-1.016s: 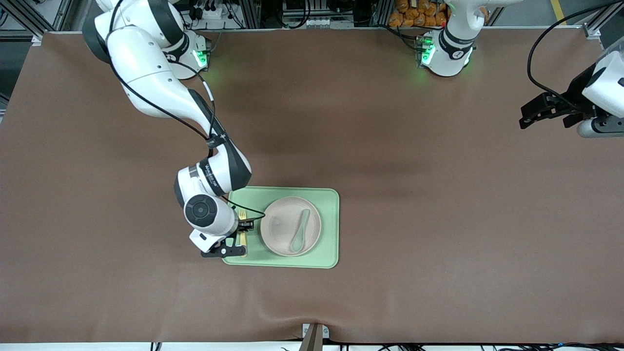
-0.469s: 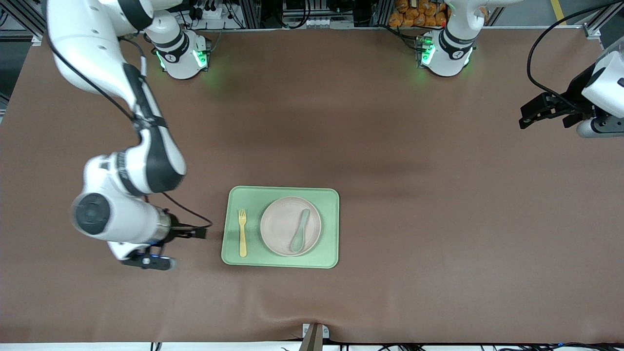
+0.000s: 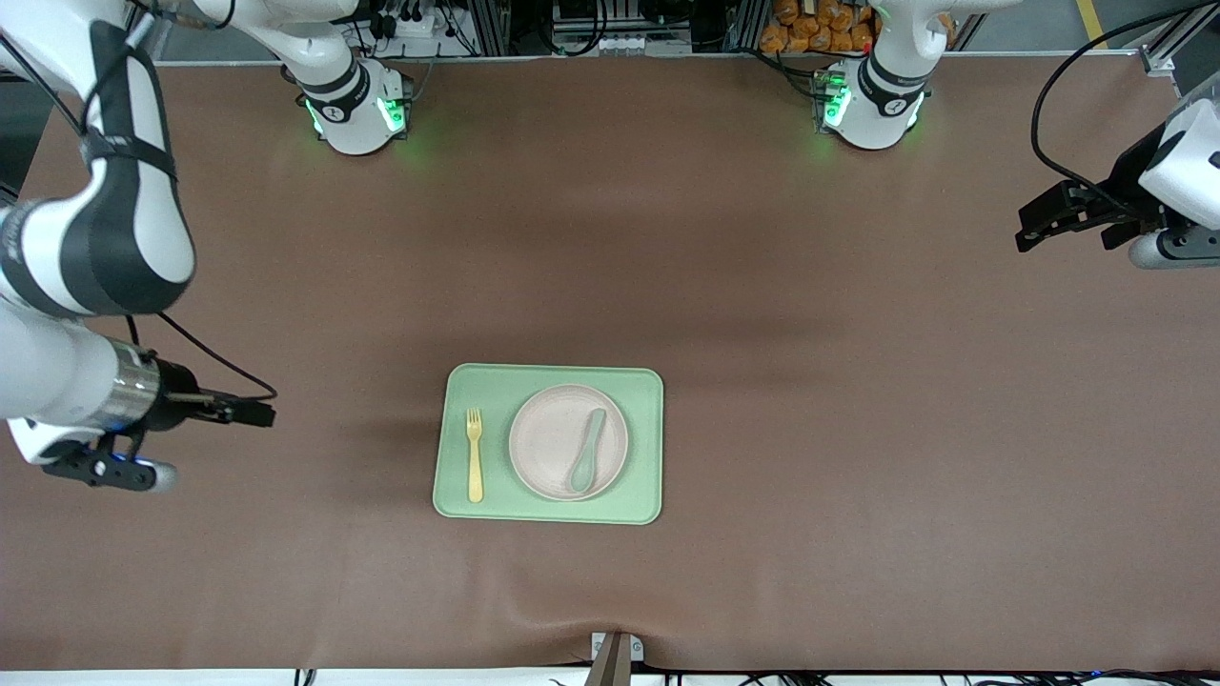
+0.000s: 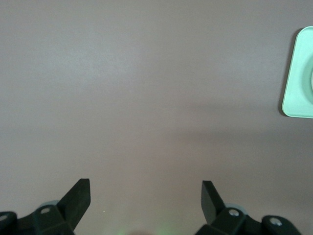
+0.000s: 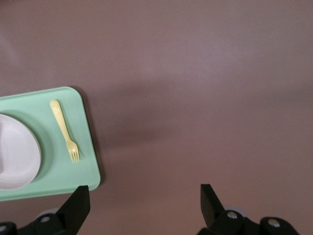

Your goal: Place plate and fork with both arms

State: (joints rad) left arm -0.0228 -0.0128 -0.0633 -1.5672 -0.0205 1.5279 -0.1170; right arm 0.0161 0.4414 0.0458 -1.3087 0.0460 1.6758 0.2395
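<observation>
Front view: the plate [image 3: 568,442] is seated on the light green tray [image 3: 648,448], with a teal spoon [image 3: 585,451] lying in it. The fork [image 3: 474,454] lies on the tray just beside the plate, toward the right arm's end. Both placements are judged complete. The right gripper [image 3: 255,413] hangs over bare table well apart from the tray; the left gripper [image 3: 1034,227] waits over the table's left-arm end.

Left wrist view: the fingers [image 4: 78,196] are spread wide and nothing is held.

Right wrist view: the fingers [image 5: 209,197] are parted wide and empty; only parking is judged outstanding.
</observation>
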